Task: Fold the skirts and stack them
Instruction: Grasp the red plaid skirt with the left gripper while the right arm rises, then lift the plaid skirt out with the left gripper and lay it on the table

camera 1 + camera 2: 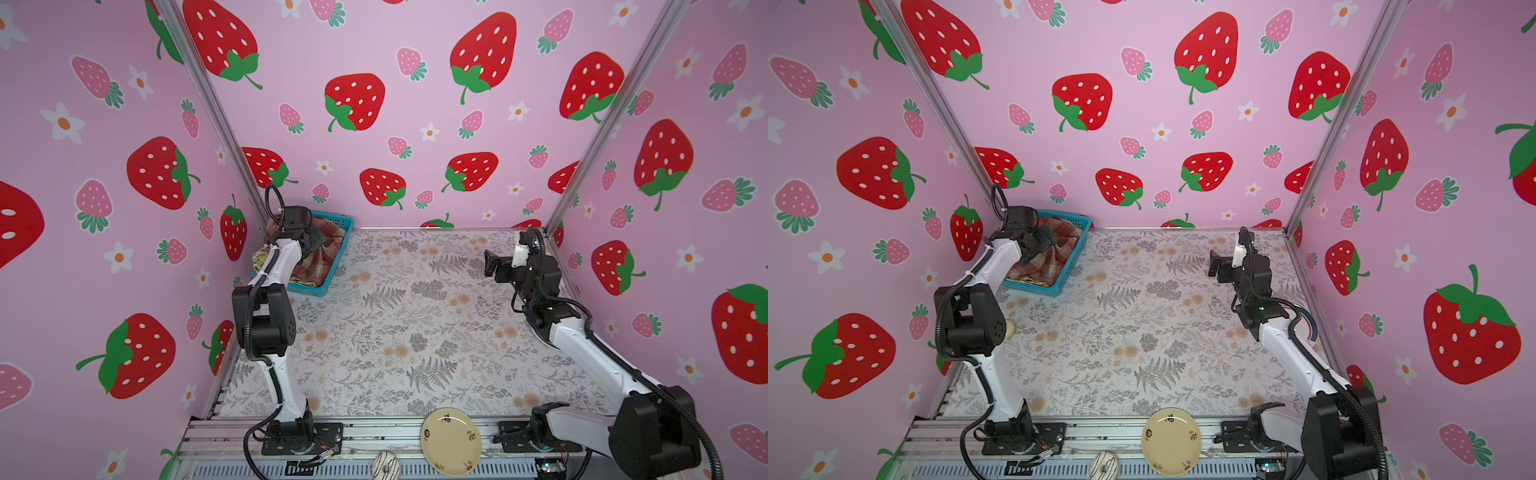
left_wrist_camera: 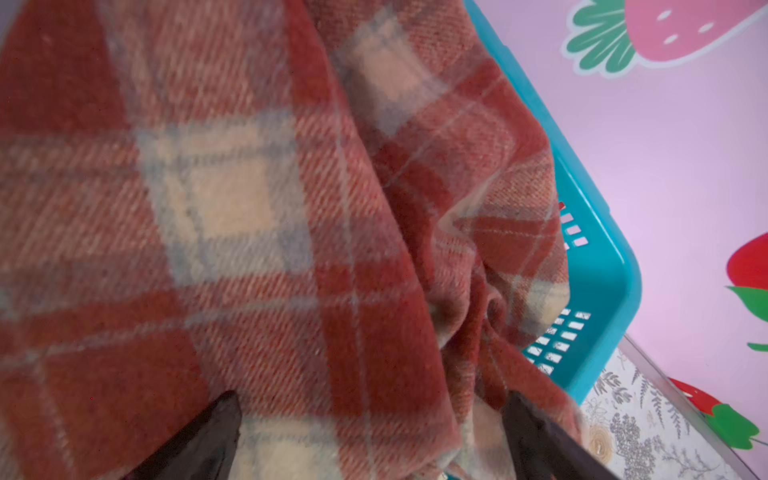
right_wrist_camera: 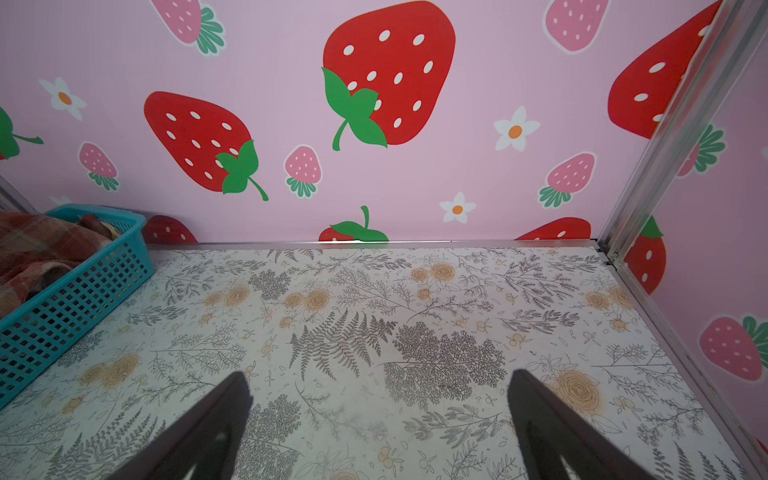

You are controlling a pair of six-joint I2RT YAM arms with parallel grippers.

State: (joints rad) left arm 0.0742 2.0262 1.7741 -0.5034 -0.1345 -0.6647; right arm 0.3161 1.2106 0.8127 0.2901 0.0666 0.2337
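The red-and-cream plaid skirt lies bunched on top in the blue mesh basket at the back left. A scrap of pale cloth with yellow print peeks out at the basket's left edge behind the arm. My left gripper is over the basket, open. In the left wrist view its gripper has the plaid skirt filling the wide gap between its fingers. My right gripper hangs open over bare table at the back right, holding nothing.
The basket stands against the back wall and left corner post. A cream plate and a white striped doughnut rest on the front rail. A blue-rimmed plate lies under the right arm. The floral table stretches between the arms.
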